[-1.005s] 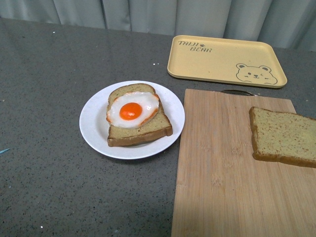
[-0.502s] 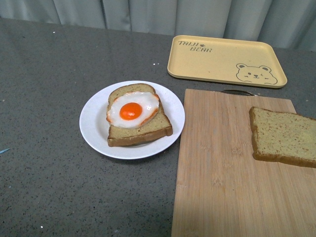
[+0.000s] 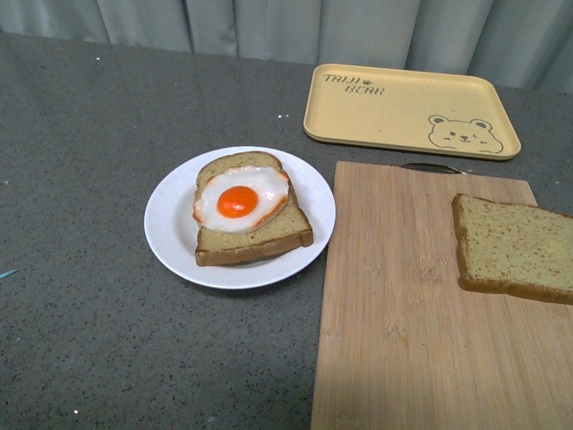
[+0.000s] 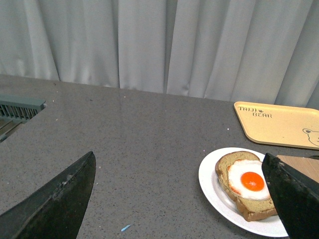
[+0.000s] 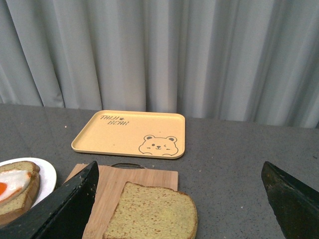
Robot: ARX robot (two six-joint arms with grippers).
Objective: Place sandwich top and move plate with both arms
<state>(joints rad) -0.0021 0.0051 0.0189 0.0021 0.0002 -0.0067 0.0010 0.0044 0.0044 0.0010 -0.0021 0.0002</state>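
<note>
Staged kitchen — grey countertop (image 3: pixel 107 107), curtain backdrop (image 5: pixel 149 50)

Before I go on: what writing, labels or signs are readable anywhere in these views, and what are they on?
"TADI" above "BEAR": dark letters on the yellow tray, at its far left corner. "BEAR" is clear; the first word is stylised, so its spelling is uncertain.
Bear face: a drawing on the same tray, with no words.
Plate, plain bread slice, cutting board: no writing visible.
</note>
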